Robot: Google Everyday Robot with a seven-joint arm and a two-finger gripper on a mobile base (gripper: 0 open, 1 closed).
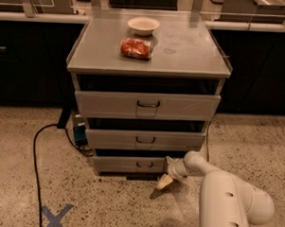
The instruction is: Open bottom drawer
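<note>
The bottom drawer [131, 164] is the lowest, narrowest grey front of the three-drawer cabinet, with a small dark wire handle [144, 164] at its centre. It sits slightly out from the cabinet body. My gripper [167, 175] is low at the drawer's right end, just above the floor, right of the handle. One pale fingertip [164, 182] points down toward the floor. My white arm [228, 199] reaches in from the lower right.
The middle drawer [145, 140] and top drawer [147, 105] are above. A white bowl [143, 25] and a red can [136, 48] lie on the cabinet top. A black cable [36, 153] runs over the floor at left, with a blue tape cross [56, 217].
</note>
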